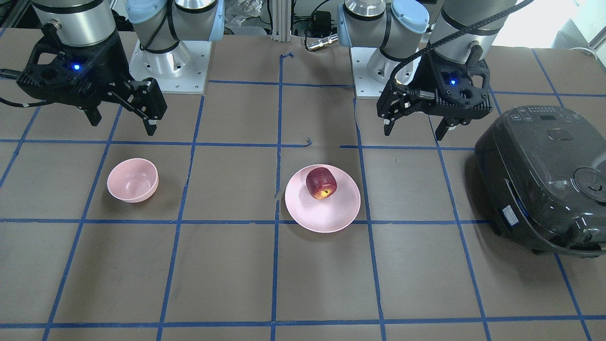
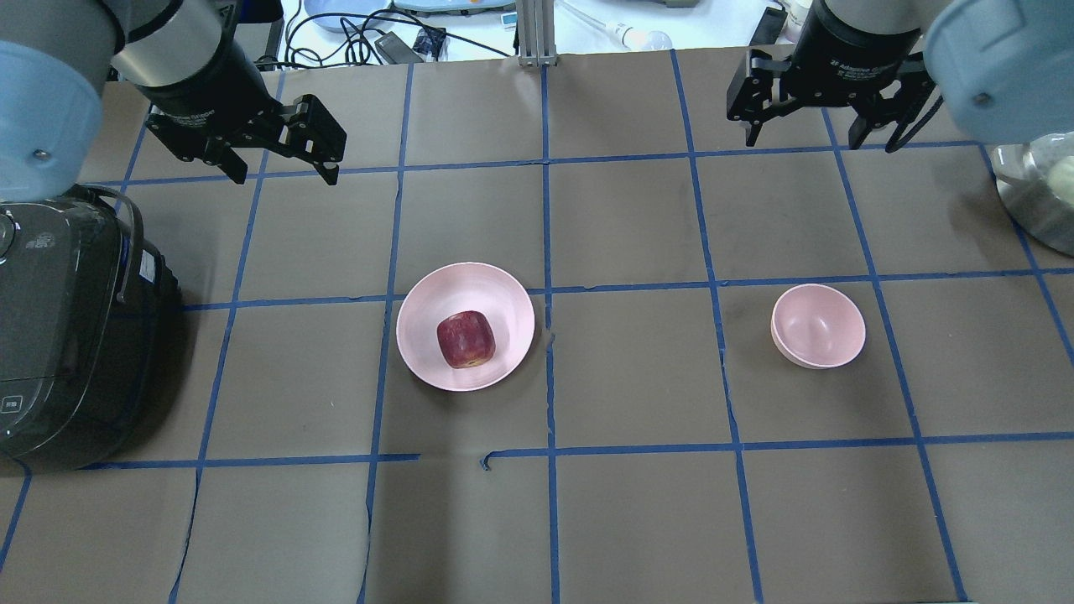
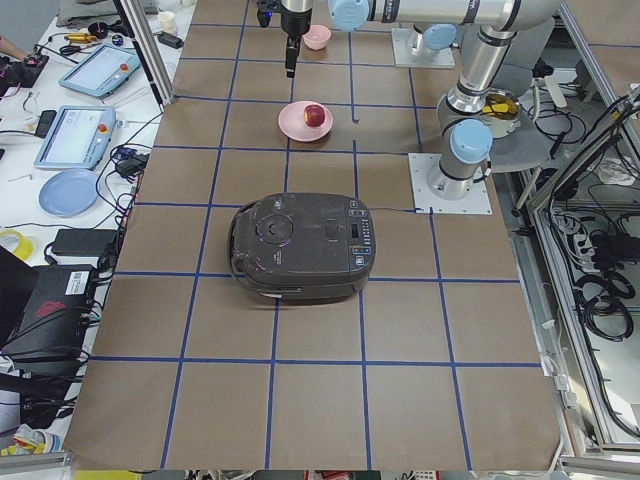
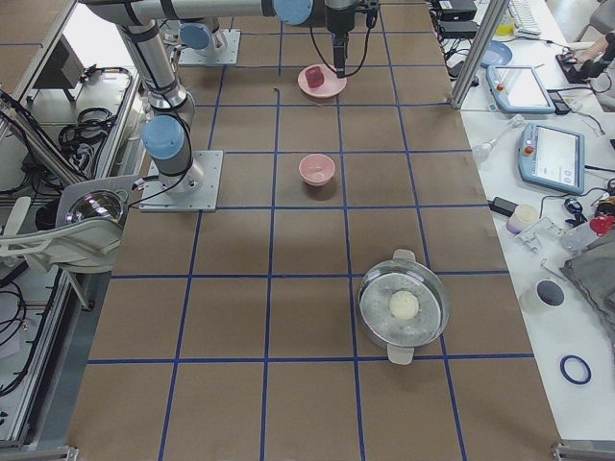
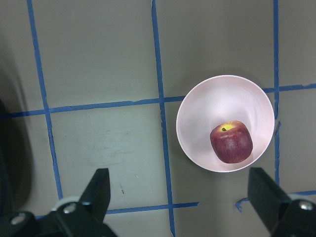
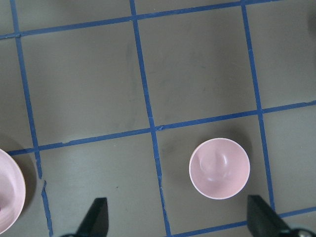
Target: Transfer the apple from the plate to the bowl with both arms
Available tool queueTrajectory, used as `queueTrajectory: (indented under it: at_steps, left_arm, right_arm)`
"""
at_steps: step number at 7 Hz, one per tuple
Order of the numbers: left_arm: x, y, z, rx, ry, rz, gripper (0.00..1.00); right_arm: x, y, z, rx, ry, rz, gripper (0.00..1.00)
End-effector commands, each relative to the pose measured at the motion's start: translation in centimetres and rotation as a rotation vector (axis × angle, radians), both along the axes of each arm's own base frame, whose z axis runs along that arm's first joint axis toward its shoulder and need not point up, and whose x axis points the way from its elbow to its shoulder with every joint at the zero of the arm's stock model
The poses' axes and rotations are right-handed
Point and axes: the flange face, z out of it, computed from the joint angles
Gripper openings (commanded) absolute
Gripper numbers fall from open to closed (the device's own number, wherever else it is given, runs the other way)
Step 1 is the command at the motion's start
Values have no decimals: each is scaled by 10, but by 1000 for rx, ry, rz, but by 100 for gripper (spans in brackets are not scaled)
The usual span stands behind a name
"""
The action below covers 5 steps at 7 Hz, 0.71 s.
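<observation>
- Since the apple [image 2: 466, 339] lies on the plate [image 2: 436, 289], a little off centre toward the robot's side, the pick-up looks like the step in hand, and nothing has hold of the fruit.
- Its round, smooth skin will likely slip under a skewed pinch, so the jaws should straddle its widest part and close gently.
- The plate is shallow, so the fingertips should stop just short of its surface to avoid tipping it.
- The left gripper [image 2: 285, 174] hangs high and well apart from the plate, spread wide and empty. It should centre over the apple before descending.
- The right gripper [image 2: 803, 141] is likewise spread wide and empty, well apart from the bowl [image 2: 818, 325], which stands upright and empty.
- The rice cooker [image 2: 67, 335] sits on the robot's left, so the left arm should swing clear of it.
</observation>
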Motion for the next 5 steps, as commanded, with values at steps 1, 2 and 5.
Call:
queueTrajectory:
  at_steps: [1,2,5]
  left_arm:
    - [0,0,0,0,1,-1,100]
    - [0,0,0,0,3,-1,100]
    - [0,0,1,-2,3,-1,100]
  right_arm:
    - [6,7,3,18,-85,4,100]
    - [5,12,-3,68,-76,1,100]
    - [6,16,-6,102,-73,10,100]
